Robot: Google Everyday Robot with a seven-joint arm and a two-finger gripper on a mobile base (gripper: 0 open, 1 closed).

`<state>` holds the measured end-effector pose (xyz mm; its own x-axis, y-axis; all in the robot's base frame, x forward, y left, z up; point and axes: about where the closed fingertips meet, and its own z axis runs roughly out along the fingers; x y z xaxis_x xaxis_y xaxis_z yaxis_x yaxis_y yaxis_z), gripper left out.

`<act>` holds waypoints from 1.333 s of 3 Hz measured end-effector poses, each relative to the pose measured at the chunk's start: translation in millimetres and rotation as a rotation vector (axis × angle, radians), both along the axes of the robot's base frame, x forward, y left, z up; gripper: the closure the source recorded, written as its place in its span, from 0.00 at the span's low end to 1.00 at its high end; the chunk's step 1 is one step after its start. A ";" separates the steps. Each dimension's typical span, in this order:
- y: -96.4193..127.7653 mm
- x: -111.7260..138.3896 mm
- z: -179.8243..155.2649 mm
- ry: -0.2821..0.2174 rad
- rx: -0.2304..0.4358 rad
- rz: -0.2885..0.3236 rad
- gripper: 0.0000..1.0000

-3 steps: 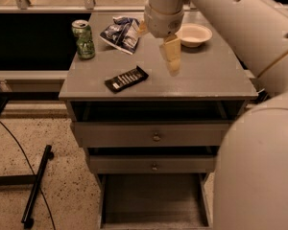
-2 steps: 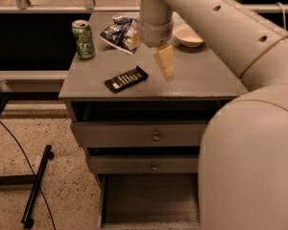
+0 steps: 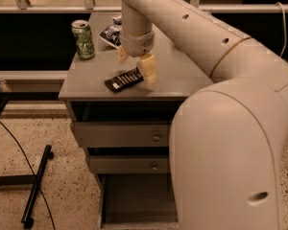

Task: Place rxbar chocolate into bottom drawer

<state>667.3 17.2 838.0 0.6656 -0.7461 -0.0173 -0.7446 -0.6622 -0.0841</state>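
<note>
The gripper (image 3: 135,63) hangs at the end of the cream arm (image 3: 221,56) over the middle of the grey cabinet's top surface (image 3: 86,83), pointing down, its two pale fingers (image 3: 148,70) spread apart with nothing held between them. The nearer finger reaches down at the right end of the rxbar chocolate (image 3: 124,80); whether it touches the wrapper cannot be told. The farther finger sits behind the bar and a little to the left. The rxbar chocolate lies flat on the surface near the front edge, slanted so that its right end points toward the back. A green can (image 3: 84,40) stands upright at the back left corner, well apart from the bar, and a dark chip bag (image 3: 110,34) lies behind the gripper, partly hidden by the arm. Below the top, two closed drawers show small round knobs, the upper (image 3: 156,137) and the lower (image 3: 154,167). Beneath them the bottom drawer (image 3: 134,200) stands pulled out, its grey floor bare where it shows; the arm's bulk covers its right side. A black stand (image 3: 36,186) lies on the speckled floor (image 3: 62,143) to the left.
</note>
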 end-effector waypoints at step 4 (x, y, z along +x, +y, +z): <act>27.0 -5.7 -6.0 0.073 0.086 -0.026 0.73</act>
<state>661.6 44.2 832.0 0.6405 -0.7569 -0.1295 -0.7677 -0.6351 -0.0850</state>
